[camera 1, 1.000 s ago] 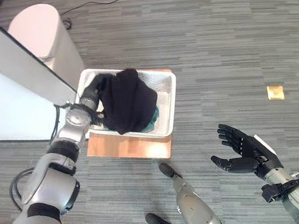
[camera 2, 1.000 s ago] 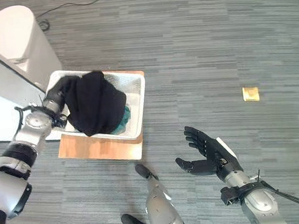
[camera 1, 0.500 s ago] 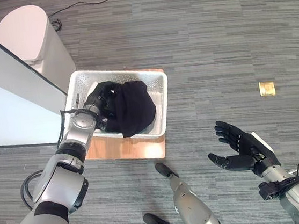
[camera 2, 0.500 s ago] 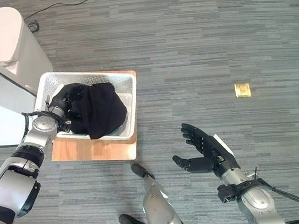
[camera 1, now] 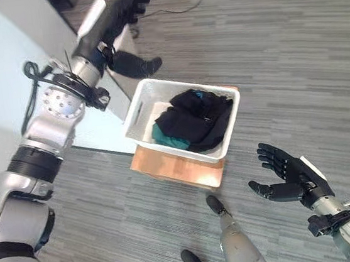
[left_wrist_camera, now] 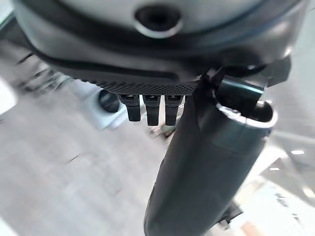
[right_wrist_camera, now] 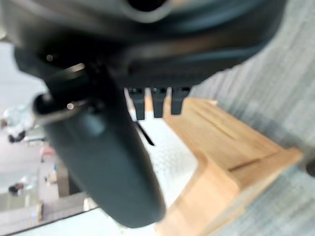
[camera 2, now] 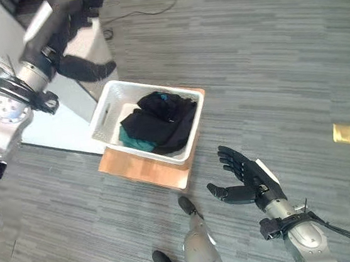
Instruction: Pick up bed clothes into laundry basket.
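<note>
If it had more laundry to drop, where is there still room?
The white basket has bare floor at its end nearest the left hand; the dark clothes crowd the rest. Grey carpet between the basket and the right hand lies bare.

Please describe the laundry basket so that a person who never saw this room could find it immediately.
On the grey striped floor, beside the pale bed, lies a flat wooden board. The laundry basket stands on that board: a white rectangular tub with perforated walls, holding black clothes over something teal. Nothing else nearby is white and box-shaped.
</note>
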